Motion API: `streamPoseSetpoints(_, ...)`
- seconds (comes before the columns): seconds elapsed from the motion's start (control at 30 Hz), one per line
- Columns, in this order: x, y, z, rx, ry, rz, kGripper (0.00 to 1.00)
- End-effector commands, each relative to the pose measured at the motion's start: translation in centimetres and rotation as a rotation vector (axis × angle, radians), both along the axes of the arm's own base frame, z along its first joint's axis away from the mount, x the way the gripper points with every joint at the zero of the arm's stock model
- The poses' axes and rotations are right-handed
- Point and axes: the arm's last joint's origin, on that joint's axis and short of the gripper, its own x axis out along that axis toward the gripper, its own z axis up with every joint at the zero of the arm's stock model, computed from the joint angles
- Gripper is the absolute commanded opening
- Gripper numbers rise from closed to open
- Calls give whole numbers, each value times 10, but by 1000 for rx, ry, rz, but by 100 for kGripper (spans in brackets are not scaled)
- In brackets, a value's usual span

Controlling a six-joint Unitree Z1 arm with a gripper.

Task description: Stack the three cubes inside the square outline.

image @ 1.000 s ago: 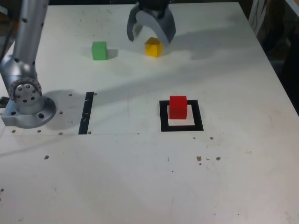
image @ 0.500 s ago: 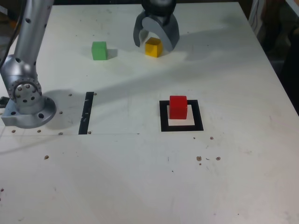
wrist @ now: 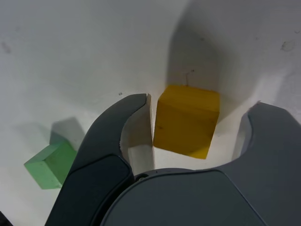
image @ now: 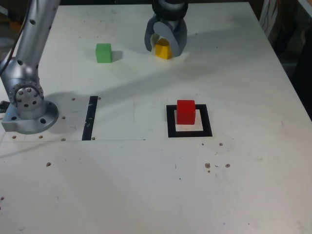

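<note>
currently, the gripper was spread around the yellow cube, with one finger on each side of it. in the wrist view, one finger was very close to a side face of the cube, and i could not tell if they were touching. between the cube and the other finger, a strip of pale surface was visible, so the cube was not pinched. the yellow cube sat on the white table, in the far part of the exterior view, and the fingers partly covered it there.

the green cube stood alone on the table, to the exterior view's left of the yellow one, well apart from it. the red cube was nearer to the exterior camera, inside the black square outline. it stood toward the far side of the frame, and some of the pale centre could be seen around its lower part. the black tape strip lay flat between the arm's base and the square outline. no cube was on top of another one.
</note>
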Motion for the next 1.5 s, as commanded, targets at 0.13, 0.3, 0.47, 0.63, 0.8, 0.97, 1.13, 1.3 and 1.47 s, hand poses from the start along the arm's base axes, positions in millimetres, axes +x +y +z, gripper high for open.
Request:
streamPoseSetpoints(0.13,2,0,-5,-27,-17,12,53)
streamPoseSetpoints(0.3,2,-1,-5,-44,-36,27,42)
streamPoseSetpoints(0.47,3,-1,-5,-59,-51,42,38)
streamPoseSetpoints(0.63,1,-3,-4,-77,-36,49,38)
streamPoseSetpoints(0.8,-9,-11,12,-90,-2,69,38)
streamPoseSetpoints(0.97,-21,-32,50,-73,-6,106,33)
streamPoseSetpoints(1.13,-21,-82,73,-83,-8,127,30)
streamPoseSetpoints(1.3,-15,-152,88,-57,-23,128,30)
streamPoseSetpoints(1.47,-8,-210,91,-48,-55,137,30)
